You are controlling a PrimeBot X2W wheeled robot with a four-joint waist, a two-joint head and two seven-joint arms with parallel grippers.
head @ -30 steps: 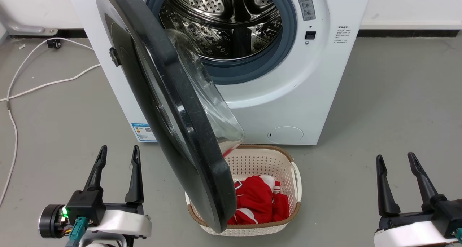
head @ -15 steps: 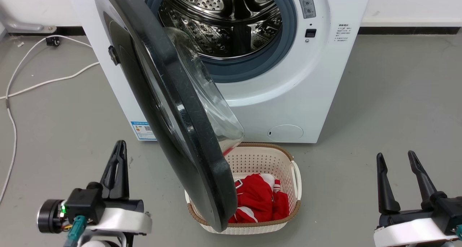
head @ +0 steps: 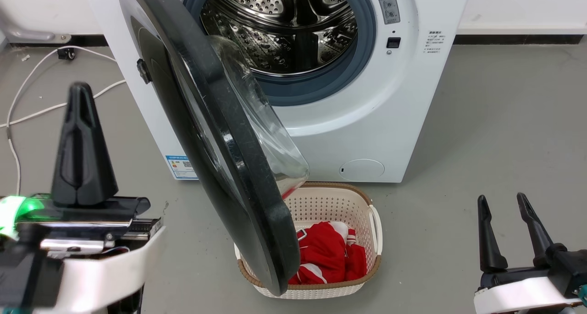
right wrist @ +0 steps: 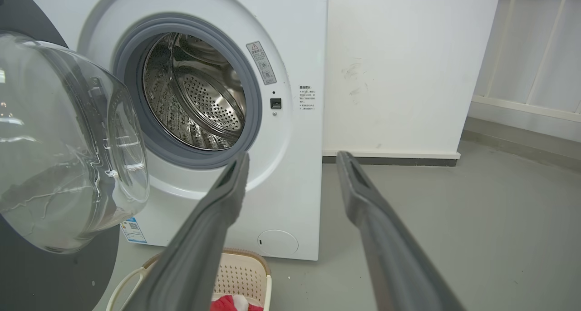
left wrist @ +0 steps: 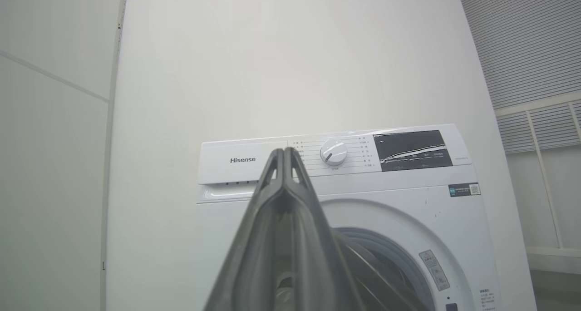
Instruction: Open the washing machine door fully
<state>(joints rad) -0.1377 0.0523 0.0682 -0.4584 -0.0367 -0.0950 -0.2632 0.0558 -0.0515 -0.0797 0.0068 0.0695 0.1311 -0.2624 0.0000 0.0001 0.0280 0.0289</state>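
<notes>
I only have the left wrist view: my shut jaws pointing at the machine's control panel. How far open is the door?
Observer: Head view: the washing machine door stands partly open, swung out toward the robot, drum opening exposed.
Operator: Where's my left gripper relative to it?
Observer: The left gripper shows left of the door, on its outer-face side, with a gap between them.
Operator: Anything below the door?
Observer: A laundry basket holding red clothing sits on the floor under the door's lower edge.
</notes>
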